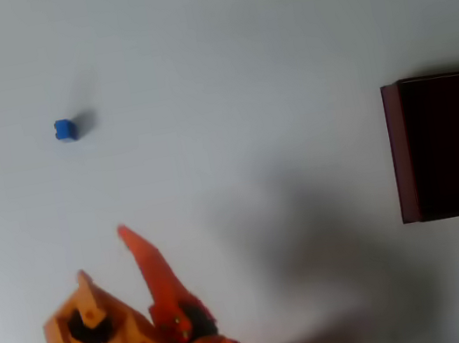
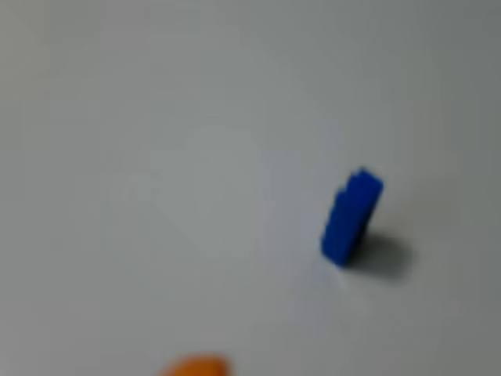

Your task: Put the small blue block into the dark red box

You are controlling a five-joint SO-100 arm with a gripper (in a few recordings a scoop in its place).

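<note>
I see the white table [image 1: 220, 66] w/ the dark red box [image 1: 399, 150] at right edge, overhead. Orange gripper [image 1: 102, 254] bottom left, fingers spread wide, empty. Small blue block [image 1: 66, 129] sits upper left, well apart from both.

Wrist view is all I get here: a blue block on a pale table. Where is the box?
Observer: In the overhead view the dark red box sits at the right edge, far from the small blue block at upper left.
Operator: Is the gripper holding anything?
Observer: No. The gripper is open and empty at lower left, its fingers pointing up toward the block, apart from it.
Operator: Anything inside the box?
Observer: Its inside looks near-black; I cannot tell.
</note>
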